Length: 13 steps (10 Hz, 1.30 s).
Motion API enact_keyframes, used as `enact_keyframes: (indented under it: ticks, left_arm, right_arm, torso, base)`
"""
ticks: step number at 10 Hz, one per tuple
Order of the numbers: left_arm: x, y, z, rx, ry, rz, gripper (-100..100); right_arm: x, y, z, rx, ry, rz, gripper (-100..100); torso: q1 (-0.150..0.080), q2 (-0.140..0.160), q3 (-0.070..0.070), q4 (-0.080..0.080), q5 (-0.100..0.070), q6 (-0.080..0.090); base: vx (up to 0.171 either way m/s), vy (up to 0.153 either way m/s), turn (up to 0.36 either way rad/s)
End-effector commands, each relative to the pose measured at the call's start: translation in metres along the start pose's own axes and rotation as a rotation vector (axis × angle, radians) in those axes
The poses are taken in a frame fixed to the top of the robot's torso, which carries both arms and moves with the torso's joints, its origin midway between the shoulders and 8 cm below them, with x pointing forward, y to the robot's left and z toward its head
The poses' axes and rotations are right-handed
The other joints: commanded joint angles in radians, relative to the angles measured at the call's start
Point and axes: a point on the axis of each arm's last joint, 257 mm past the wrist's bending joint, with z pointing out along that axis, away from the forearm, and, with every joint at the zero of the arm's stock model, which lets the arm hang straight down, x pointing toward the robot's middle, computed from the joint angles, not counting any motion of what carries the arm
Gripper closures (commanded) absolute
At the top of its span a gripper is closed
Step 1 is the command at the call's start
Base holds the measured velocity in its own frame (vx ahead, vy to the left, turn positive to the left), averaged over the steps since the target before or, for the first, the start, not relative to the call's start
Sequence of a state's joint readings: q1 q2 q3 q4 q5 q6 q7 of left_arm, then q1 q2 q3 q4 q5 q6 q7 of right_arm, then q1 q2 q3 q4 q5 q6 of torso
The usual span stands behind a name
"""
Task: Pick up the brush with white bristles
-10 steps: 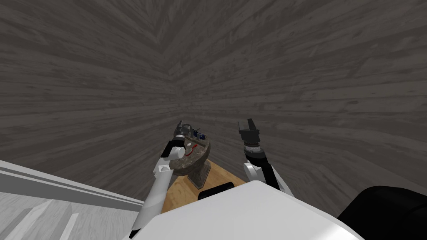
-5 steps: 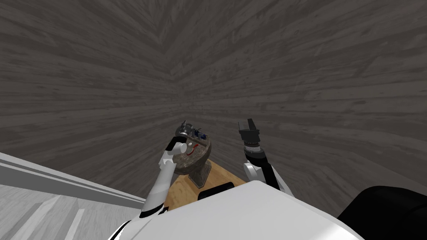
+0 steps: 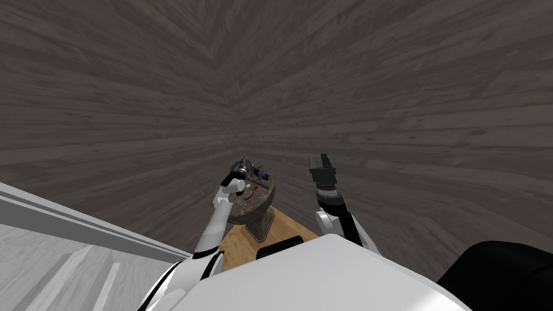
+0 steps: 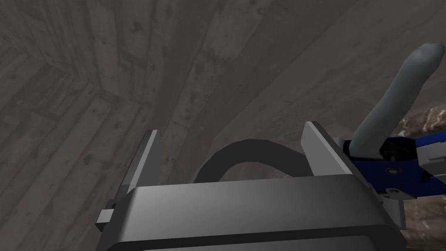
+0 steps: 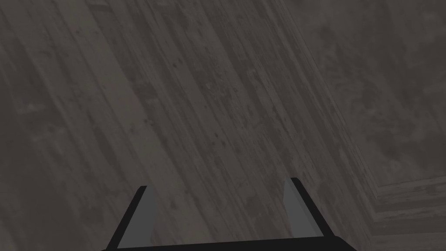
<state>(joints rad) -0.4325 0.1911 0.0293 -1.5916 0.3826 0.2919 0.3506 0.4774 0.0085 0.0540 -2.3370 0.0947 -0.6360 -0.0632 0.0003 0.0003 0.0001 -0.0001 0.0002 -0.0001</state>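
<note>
The brush, which I take to be the dark thing with a white part on the round stone-like table, near the red thing, looks light and rigid, so its slim handle, not the bristles, suits a grasp.

On the round mottled table the blue tool and a red thing are too small for you to name. The left gripper and its forearm cover part of the top. From the left wrist, the blue tool and its grey handle run off the picture's edge. A dark curved band is half hidden behind the gripper's body.
</note>
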Motion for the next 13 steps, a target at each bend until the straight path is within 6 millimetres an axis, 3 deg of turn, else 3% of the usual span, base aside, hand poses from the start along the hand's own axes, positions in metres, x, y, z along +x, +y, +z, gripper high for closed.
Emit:
enact_keyframes:
  ticks: [1,6,9,11,12,13]
  left_arm:
    - [0.006,0.014,0.013,-0.059,-0.002,-0.046,-100]
    - [0.003,0.045,0.029,-0.172,-0.035,-0.091,-100]
    - [0.017,0.071,0.047,-0.288,-0.053,-0.171,-100]
    - [0.01,0.086,0.045,-0.336,-0.078,-0.172,-100]
    - [0.021,0.094,0.052,-0.383,-0.081,-0.206,-100]
    - [0.014,0.106,0.049,-0.417,-0.103,-0.207,-100]
  right_arm:
    - [0.0,0.0,0.0,0.0,0.0,0.0,0]
    - [0.0,0.0,0.0,0.0,0.0,0.0,0]
    - [0.0,0.0,0.0,0.0,0.0,0.0,0]
    - [0.0,0.0,0.0,0.0,0.0,0.0,0]
    - [0.0,0.0,0.0,0.0,0.0,0.0,0]
    - [0.0,0.0,0.0,0.0,0.0,0.0,0]
  torso:
    - [0.0,0.0,0.0,0.0,0.0,0.0]
    - [0.0,0.0,0.0,0.0,0.0,0.0]
    - [0.0,0.0,0.0,0.0,0.0,0.0]
    - [0.0,0.001,0.0,0.0,0.0,0.0]
    - [0.0,0.0,0.0,0.0,0.0,0.0]
    - [0.0,0.0,0.0,0.0,0.0,0.0]
  base:
    - [-0.009,0.01,0.05]
    - [-0.006,0.005,0.022]
    - [-0.011,0.011,0.04]
    - [-0.008,0.009,0.01]
    - [-0.008,0.01,0.052]
    - [-0.007,0.01,0.018]
